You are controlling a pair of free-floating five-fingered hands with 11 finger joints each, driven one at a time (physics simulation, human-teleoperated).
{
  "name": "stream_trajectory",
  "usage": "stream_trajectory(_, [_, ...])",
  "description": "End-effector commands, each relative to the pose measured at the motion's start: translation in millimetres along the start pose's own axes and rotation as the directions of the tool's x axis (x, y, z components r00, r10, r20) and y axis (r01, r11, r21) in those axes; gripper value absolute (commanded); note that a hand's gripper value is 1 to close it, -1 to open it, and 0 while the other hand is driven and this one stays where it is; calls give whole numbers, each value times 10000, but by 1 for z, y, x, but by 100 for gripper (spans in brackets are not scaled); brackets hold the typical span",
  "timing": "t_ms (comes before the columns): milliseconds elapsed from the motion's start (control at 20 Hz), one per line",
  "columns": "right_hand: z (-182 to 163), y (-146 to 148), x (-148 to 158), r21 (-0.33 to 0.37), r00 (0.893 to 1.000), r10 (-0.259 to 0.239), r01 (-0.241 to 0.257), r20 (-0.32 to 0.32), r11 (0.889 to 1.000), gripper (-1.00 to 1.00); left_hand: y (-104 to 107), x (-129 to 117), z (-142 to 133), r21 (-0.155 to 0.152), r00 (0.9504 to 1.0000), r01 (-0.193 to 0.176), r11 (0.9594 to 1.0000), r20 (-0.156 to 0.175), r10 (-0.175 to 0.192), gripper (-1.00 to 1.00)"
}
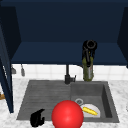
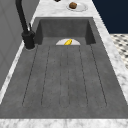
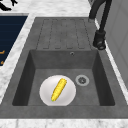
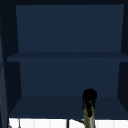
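Two matte black, two-fingered gripper hands, left hand (image 1: 37,118) and right hand (image 1: 89,48), smooth-surfaced, with no arms or body attached.

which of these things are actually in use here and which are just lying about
In use: right hand gripping the green bottle, by the cabinet shelf.
Lying about: corn on plate, red ball, left hand.

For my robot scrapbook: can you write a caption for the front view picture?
Right robot hand lifts a green bottle above the sink.
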Motion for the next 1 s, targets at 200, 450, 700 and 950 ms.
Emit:
stream_trajectory(200, [22,-48,15,-730,10000,-20,24,46,9973,100,0,0,0,0,10000,0,10000,0,0,0])
stream_trajectory(450, [11,-90,16,-538,9994,-266,277,201,9982,100,0,0,0,0,10000,0,10000,0,0,0])
stream_trajectory(700, [-7,-125,21,-555,9987,-458,469,210,9974,100,0,0,0,0,10000,0,10000,0,0,0])
stream_trajectory(950, [-35,-153,19,-1031,9969,-598,649,517,9926,100,0,0,0,0,10000,0,10000,0,0,0])
